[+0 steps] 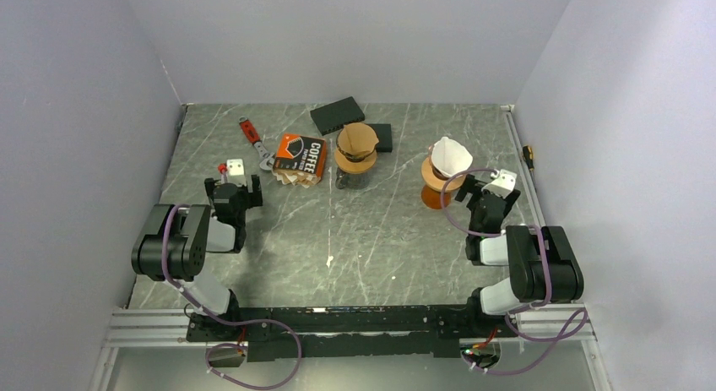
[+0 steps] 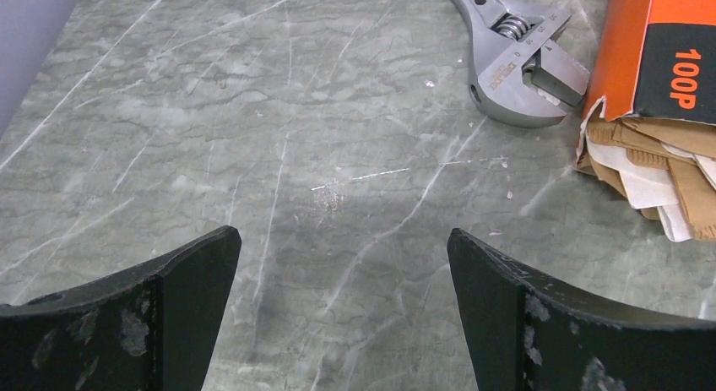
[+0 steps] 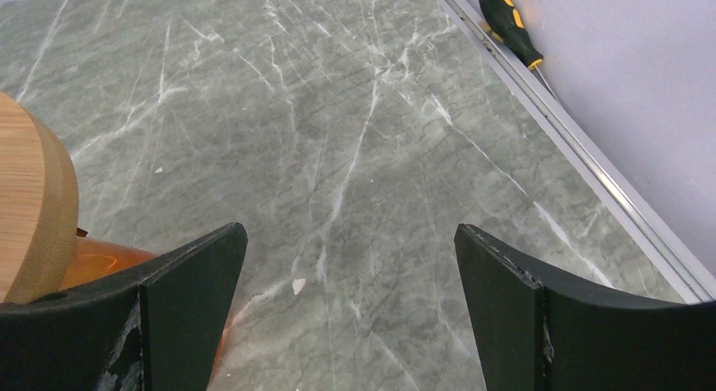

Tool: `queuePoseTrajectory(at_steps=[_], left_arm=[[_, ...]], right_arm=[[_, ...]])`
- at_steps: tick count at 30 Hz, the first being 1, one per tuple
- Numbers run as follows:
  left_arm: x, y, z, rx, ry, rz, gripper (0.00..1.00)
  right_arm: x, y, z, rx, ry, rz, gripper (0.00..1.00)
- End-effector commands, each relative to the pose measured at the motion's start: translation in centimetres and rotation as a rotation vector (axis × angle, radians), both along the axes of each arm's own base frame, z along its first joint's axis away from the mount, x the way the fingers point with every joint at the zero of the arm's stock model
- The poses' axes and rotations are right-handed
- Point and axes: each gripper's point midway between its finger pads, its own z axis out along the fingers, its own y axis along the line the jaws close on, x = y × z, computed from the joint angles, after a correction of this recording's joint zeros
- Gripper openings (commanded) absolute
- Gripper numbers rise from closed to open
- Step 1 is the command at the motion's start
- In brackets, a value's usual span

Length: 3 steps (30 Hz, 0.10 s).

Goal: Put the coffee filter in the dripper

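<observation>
Two drippers (image 1: 356,148) (image 1: 442,178), two black boxes (image 1: 338,115) (image 1: 382,138), one wrench (image 1: 256,142), one screwdriver (image 1: 528,157), one filter box (image 1: 301,154).

Left wrist view: wrench (image 2: 515,70) handle runs off the top edge; filter box (image 2: 667,53) is cut by the top and right edges, only "100P" readable. Right wrist view: dripper (image 3: 34,214) mostly off the left edge, its orange base (image 3: 101,260) partly behind a right gripper (image 3: 350,239) finger. Overhead: white speck (image 1: 329,261) too small to identify.
</observation>
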Motion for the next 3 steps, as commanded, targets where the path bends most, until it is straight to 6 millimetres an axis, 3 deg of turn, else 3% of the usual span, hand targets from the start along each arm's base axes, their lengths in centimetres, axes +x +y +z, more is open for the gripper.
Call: queuePoseTrajectory(at_steps=[1,3], left_arm=[[1.01,0.35,1.28,-0.005,-0.046,0.02,0.99],[0.92,0.43,1.3,-0.005,-0.048,0.021,0.99]], right_arm=[[0.91,0.04,1.34,-0.011,-0.04,0.0,1.0],[0.92,0.04,1.37,-0.011,-0.041,0.0,1.0]])
